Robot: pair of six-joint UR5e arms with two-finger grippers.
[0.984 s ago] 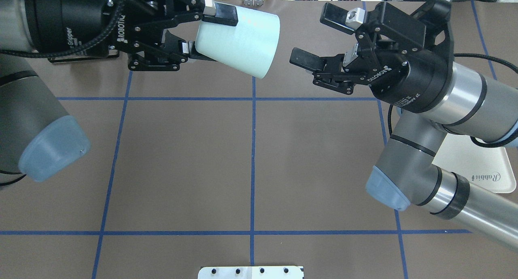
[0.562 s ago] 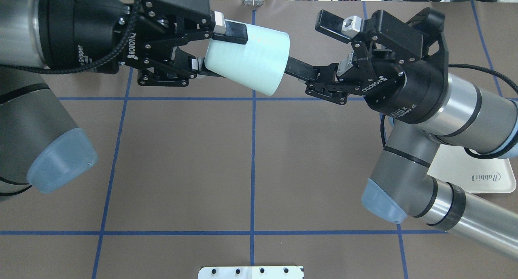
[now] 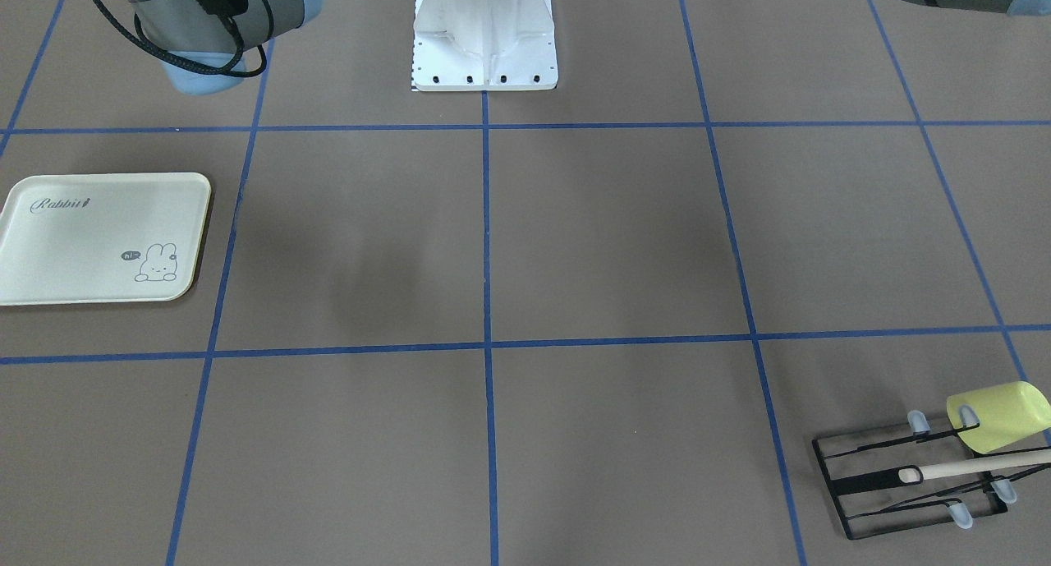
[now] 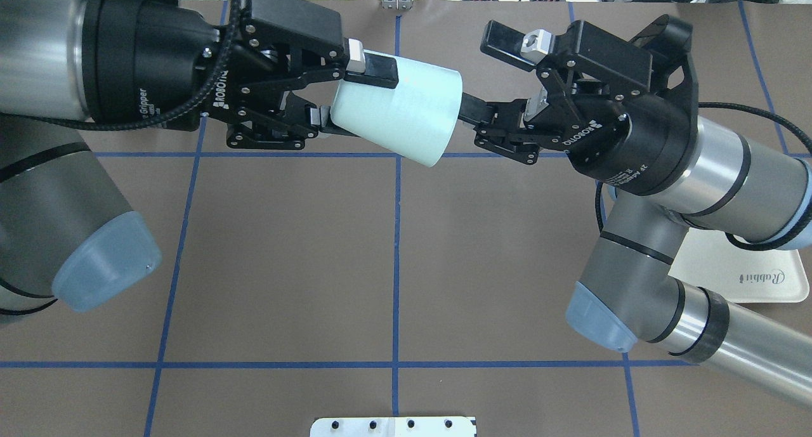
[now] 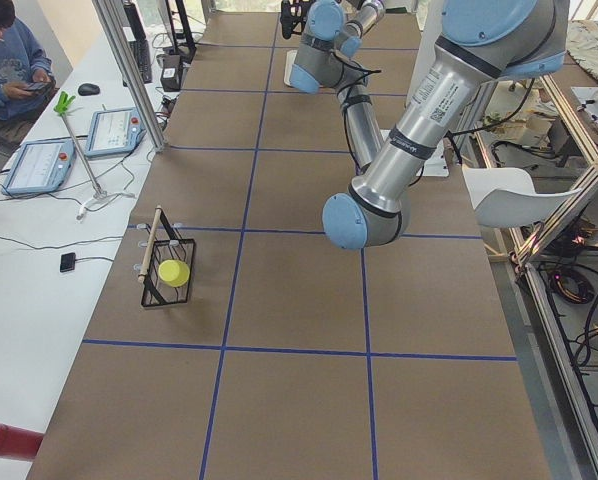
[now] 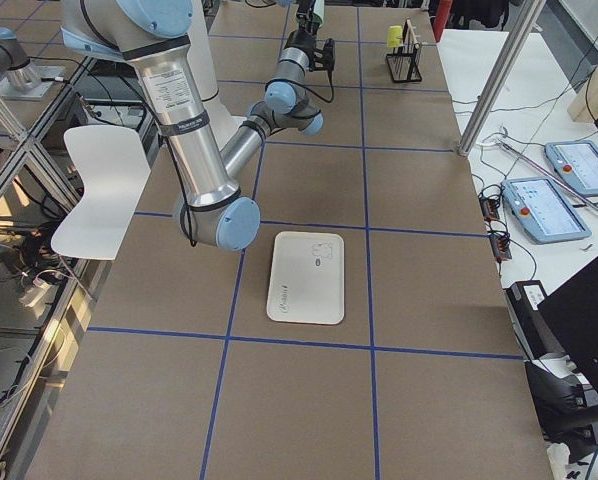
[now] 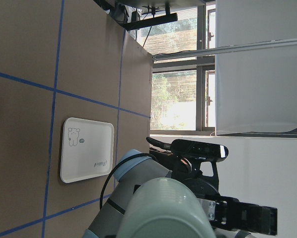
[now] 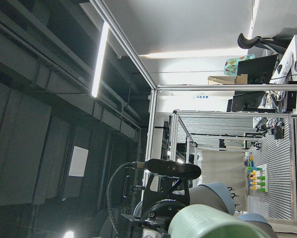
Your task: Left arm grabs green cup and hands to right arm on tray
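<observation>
The green cup (image 4: 396,117) is clamped sideways near its base by the left gripper (image 4: 351,96), while the right gripper (image 4: 485,72) is held wide open at its rim

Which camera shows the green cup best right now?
Overhead exterior: the whole cup shows, held in the left hand. Wrist views catch only part of it; the front view misses it; in side views it's too small to tell.
</observation>
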